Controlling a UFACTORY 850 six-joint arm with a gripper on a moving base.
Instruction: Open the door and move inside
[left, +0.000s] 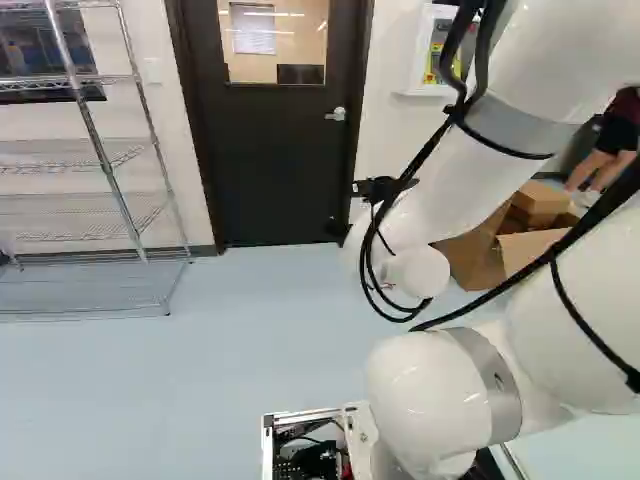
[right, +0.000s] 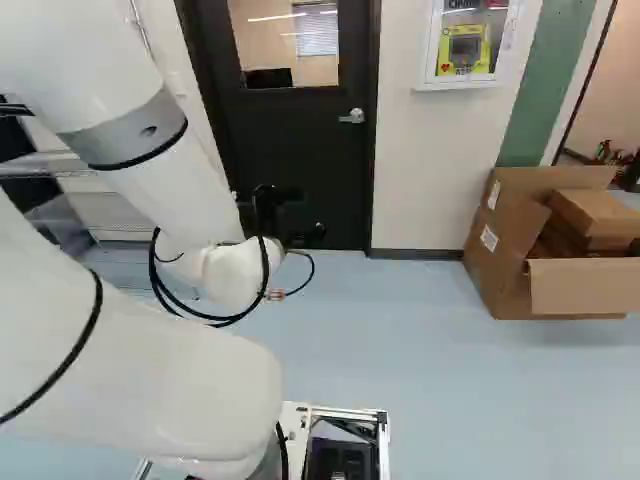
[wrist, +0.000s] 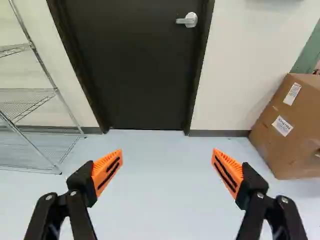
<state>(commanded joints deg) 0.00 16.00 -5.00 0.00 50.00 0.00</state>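
Gripper (wrist: 167, 152) spread wide with nothing between its fingers, the arm (left: 445, 190) faces the shut dark door (wrist: 135, 65), whose lever handle (wrist: 190, 20) sits well ahead, near the door edge on the cardboard box's (wrist: 280, 156) side. Approach looks to be the step in hand, since the lever is out of reach and the door has yet to be opened. Next, the base likely needs to drive forward while the arm brings the gripper level with the lever, ready to turn it and release the latch.
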